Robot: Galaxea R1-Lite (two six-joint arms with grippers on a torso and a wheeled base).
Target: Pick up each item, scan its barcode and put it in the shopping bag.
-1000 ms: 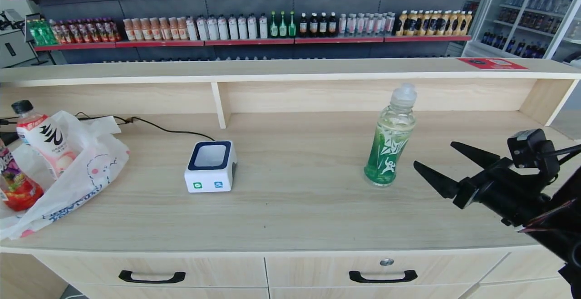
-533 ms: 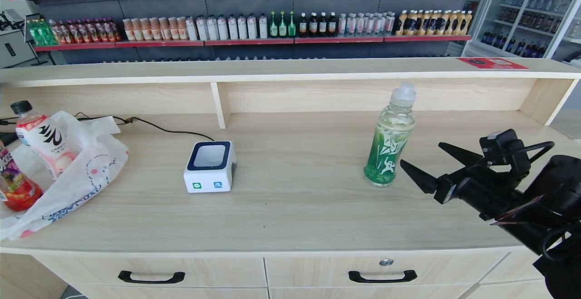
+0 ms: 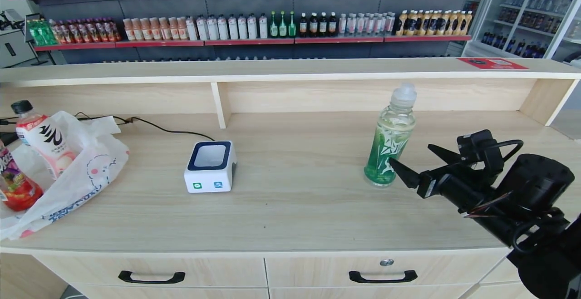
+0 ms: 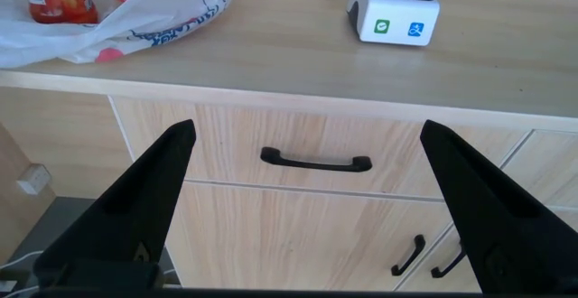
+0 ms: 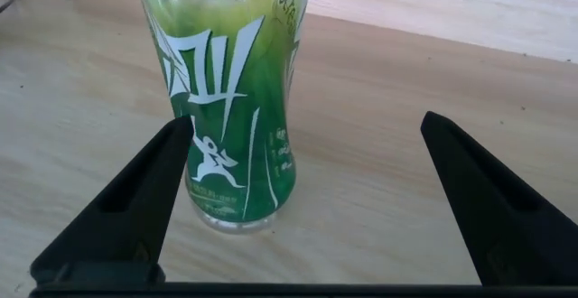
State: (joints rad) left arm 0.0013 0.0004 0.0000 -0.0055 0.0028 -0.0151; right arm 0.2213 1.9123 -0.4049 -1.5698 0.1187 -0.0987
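My right jaws are spread wide and hold nothing. Just ahead of their tips the green bottle [image 5: 237, 108] stands upright on the surface [image 3: 295, 208], in line with the gap but nearer one finger than the other, and I see no contact with it. I judge this as the approach step of picking up this item, with scanning and bagging not yet done for it. The next move calls for a short push forward at the height of the bottle's lower, labelled body, and a small sideways correction so it sits mid-gap. Only then should I close, because an off-centre squeeze could tip so tall a thing. Well beyond the bottle, across bare wood, sits the white scanner [image 3: 210, 166] with its window facing up. The barcode will have to be turned toward that window. Farthest from these jaws, past the scanner, lies the shopping bag [image 3: 86, 172], slumped open, with a white-labelled bottle [image 3: 43, 138] and a red bottle [image 3: 16, 181] in it. My left jaws are likewise open and empty, low in front of a drawer handle [image 4: 315, 162].
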